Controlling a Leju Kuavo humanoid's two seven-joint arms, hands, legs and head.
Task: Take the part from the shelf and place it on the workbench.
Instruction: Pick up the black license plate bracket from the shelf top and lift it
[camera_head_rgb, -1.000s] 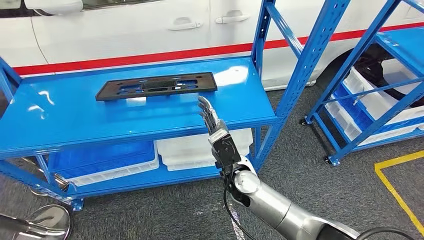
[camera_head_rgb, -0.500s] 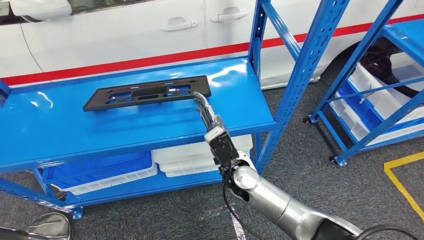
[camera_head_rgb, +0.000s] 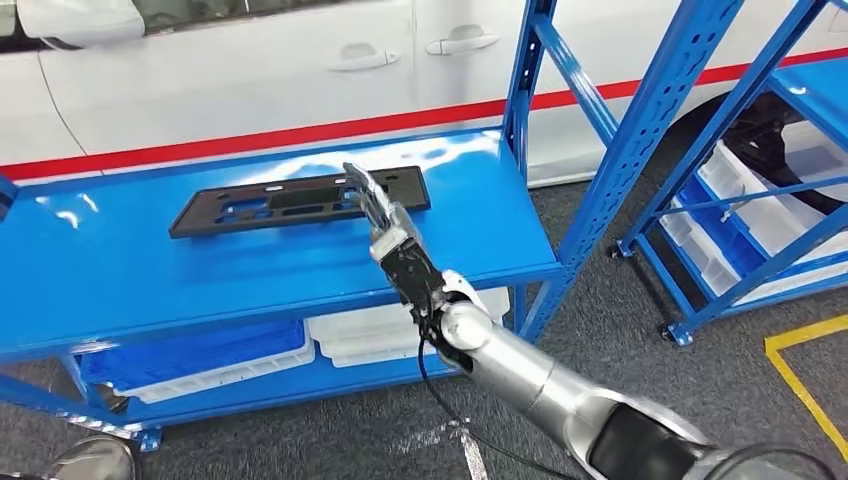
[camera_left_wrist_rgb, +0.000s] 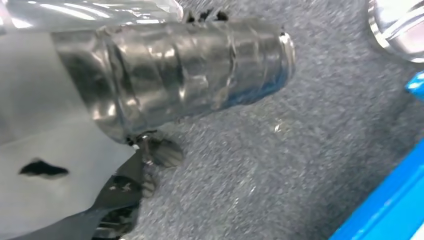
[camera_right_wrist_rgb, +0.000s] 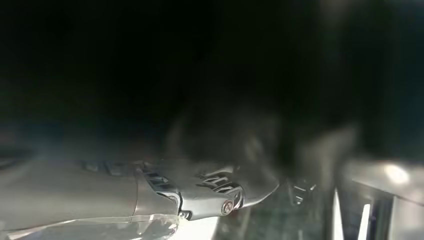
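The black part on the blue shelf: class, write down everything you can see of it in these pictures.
The black part is a long, flat, rectangular panel, matte and plastic-looking, with several cut-out slots and holes through which the blue shows. It lies flat on the top level of the blue shelf, slightly askew, its long side running roughly along the shelf's back edge. The right hand reaches over its right portion with fingers extended; whether they touch or grip the part cannot be told from the head view.

The right hand (camera_head_rgb: 375, 210) covered part of the black part (camera_head_rgb: 290, 199); the dark, blurred right wrist view hid its grasp.
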